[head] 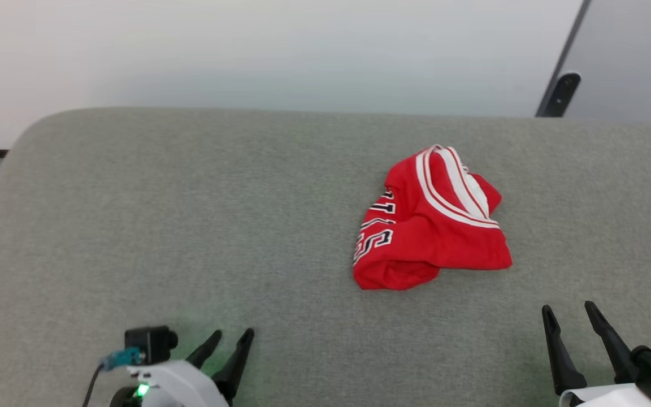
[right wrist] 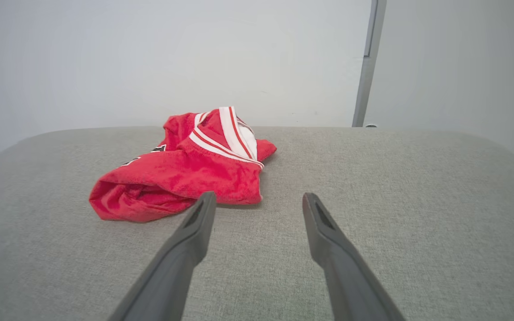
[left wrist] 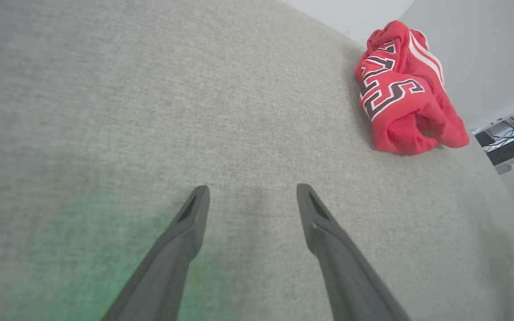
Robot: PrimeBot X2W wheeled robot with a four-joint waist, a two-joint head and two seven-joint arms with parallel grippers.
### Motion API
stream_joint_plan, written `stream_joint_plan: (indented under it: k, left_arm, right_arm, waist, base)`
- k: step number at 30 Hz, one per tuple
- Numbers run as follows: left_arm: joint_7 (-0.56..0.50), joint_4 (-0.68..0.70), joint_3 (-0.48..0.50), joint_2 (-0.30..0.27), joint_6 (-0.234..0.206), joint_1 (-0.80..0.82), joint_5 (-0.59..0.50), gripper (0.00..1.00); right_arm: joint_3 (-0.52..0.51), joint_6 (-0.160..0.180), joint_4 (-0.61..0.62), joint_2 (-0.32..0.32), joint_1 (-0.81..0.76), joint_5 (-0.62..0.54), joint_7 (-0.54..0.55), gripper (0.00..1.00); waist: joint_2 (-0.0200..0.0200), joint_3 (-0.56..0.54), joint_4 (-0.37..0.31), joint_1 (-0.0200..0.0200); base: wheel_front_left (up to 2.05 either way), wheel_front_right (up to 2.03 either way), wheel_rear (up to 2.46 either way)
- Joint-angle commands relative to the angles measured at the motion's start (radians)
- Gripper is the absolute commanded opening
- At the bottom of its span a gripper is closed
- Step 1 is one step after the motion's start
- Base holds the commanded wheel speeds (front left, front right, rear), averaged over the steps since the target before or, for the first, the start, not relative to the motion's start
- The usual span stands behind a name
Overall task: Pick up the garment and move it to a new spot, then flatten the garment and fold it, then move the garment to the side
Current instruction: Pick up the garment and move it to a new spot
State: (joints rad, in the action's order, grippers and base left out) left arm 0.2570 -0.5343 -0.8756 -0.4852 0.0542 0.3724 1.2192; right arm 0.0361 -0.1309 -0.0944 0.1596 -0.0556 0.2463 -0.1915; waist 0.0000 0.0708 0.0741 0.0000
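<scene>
The garment point(head: 430, 220), a red jersey with white striped trim and black white-outlined lettering, lies crumpled in a heap right of centre on the grey fabric surface point(head: 190, 215). My left gripper point(head: 230, 334) is open at the lower left, well apart from the heap. At the lower right my right gripper point(head: 569, 308) stands open, a short way in front of the garment. From the left wrist the garment point(left wrist: 406, 89) sits far off at the upper right beyond the open left gripper point(left wrist: 252, 191). In the right wrist view the garment point(right wrist: 185, 174) lies just ahead and left of the open right gripper point(right wrist: 259, 198).
The grey surface has rounded corners, and its far edge point(head: 325, 113) meets a pale wall. A dark post point(head: 560, 85) rises at the upper right. A desk with cables point(left wrist: 513, 138) shows past the surface's edge in the left wrist view.
</scene>
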Motion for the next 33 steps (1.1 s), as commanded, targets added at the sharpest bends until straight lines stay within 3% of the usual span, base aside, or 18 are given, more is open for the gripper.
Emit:
stream_joint_plan:
  k: [1, 5, 14, 23, 33]
  left_arm:
    - [0.007, 0.028, 0.026, -0.004, -0.023, -0.035, -0.037, 1.0]
    - [0.007, 0.131, 0.172, 0.001, -0.082, -0.131, -0.198, 1.0]
    - [0.007, 0.342, 0.481, 0.089, -0.121, -0.36, -0.618, 1.0]
    - [0.007, 0.523, 0.732, 0.235, -0.034, -0.476, -0.893, 1.0]
    - [0.007, 0.477, 0.829, 0.321, 0.041, -0.527, -0.976, 1.0]
  right_arm:
    - [-0.008, 0.0, 0.004, 0.005, -0.015, 0.008, 0.006, 1.0]
    - [-0.019, 0.0, 0.004, 0.012, -0.02, 0.013, 0.014, 1.0]
    - [-0.046, 0.0, -0.01, 0.021, -0.019, 0.02, 0.014, 1.0]
    - [-0.064, 0.0, 0.031, 0.003, -0.037, 0.048, 0.02, 1.0]
    - [-0.058, 0.0, 0.037, -0.018, -0.065, 0.047, 0.017, 1.0]
  waist:
    - [0.0, -0.015, 0.021, 0.0]
    - [0.0, -0.019, 0.028, 0.0]
    - [0.0, -0.04, 0.017, 0.0]
    - [0.0, -0.065, 0.0, 0.0]
    - [0.0, -0.068, -0.013, 0.0]
  base:
    - [0.0, 0.0, 0.0]
    - [0.0, 0.0, 0.0]
    - [0.0, 0.0, 0.0]
    - [0.0, 0.0, 0.0]
    - [0.0, 0.0, 0.0]
